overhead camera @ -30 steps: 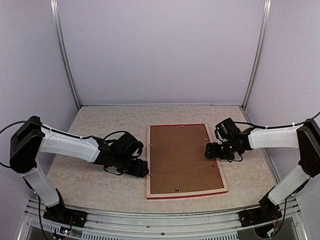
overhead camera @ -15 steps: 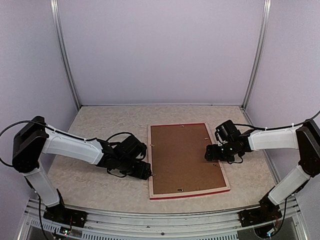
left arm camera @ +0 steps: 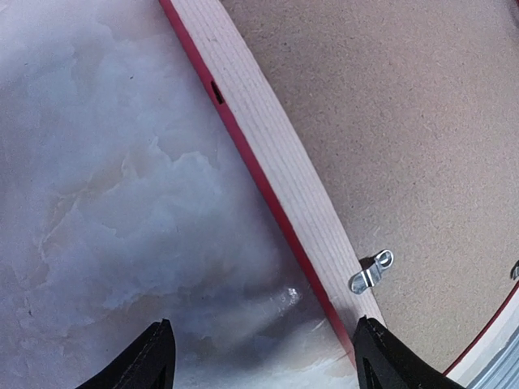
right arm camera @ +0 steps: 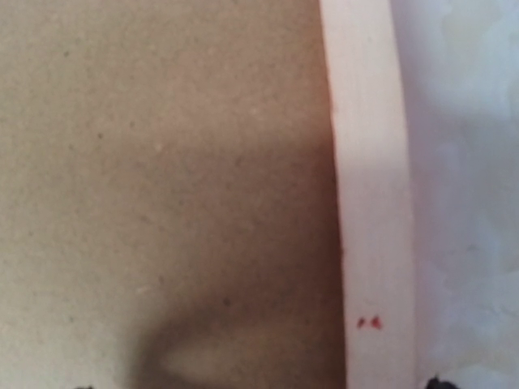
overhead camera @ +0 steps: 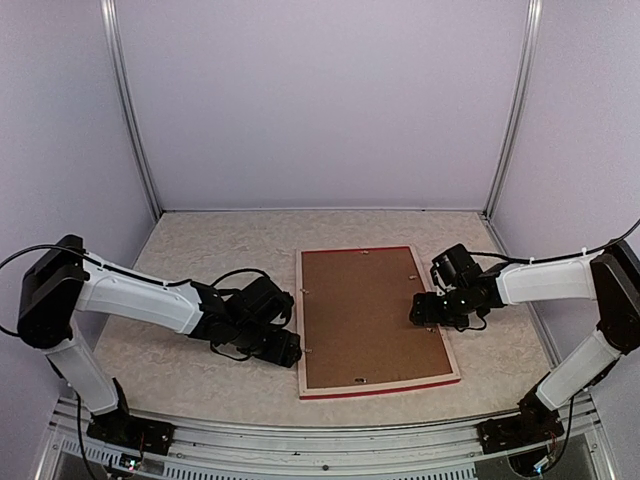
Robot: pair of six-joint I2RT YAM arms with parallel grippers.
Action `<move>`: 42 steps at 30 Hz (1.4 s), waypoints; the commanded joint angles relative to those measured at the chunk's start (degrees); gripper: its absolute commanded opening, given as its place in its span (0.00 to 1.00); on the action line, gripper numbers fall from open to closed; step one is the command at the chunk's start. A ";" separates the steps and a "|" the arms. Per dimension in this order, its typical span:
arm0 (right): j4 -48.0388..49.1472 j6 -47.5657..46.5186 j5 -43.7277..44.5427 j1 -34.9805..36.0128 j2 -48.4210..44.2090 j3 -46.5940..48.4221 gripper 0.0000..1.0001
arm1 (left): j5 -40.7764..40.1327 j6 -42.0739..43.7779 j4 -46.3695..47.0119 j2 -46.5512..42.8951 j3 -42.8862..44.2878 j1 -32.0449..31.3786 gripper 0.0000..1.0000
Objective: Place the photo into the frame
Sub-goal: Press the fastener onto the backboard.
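The frame (overhead camera: pixel 380 386) lies face down on the table, pale wood back up and a red edge showing. A brown backing board (overhead camera: pixel 368 315) fills its opening. The photo is not in view. My left gripper (overhead camera: pixel 293 349) is open and low at the frame's left rim. In the left wrist view (left arm camera: pixel 263 322) one finger is over the table and the other is at the rim (left arm camera: pixel 276 162), near a metal clip (left arm camera: pixel 371 273). My right gripper (overhead camera: pixel 416 309) is open over the board by the right rim (right arm camera: pixel 369 203). Only its fingertips show, at the bottom edge of the right wrist view (right arm camera: pixel 258 384).
The marbled tabletop (overhead camera: pixel 200 260) is enclosed by pale walls with metal posts (overhead camera: pixel 130 110) at the back corners. A metal rail (overhead camera: pixel 300 440) runs along the near edge. More small clips sit along the frame's back (overhead camera: pixel 362 380).
My left gripper has moved slightly nearer, still at the frame's left rim. The frame has shifted slightly to the right. The right gripper has barely moved.
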 commanded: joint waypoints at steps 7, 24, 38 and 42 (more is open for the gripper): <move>0.83 0.76 -0.32 -0.49 -0.92 -1.28 0.88 | -0.07 2.11 0.28 1.64 1.15 0.50 0.75; 0.76 0.75 -0.17 -0.49 -1.26 -1.77 0.88 | -2.30 1.73 2.25 3.89 2.05 2.29 0.63; 0.48 0.80 0.20 -0.51 -2.20 -2.57 0.88 | -0.94 3.79 6.57 7.44 4.95 3.08 0.56; 0.37 0.93 0.38 -0.49 -2.90 -2.99 0.88 | -1.22 3.83 6.88 8.37 5.53 3.20 0.56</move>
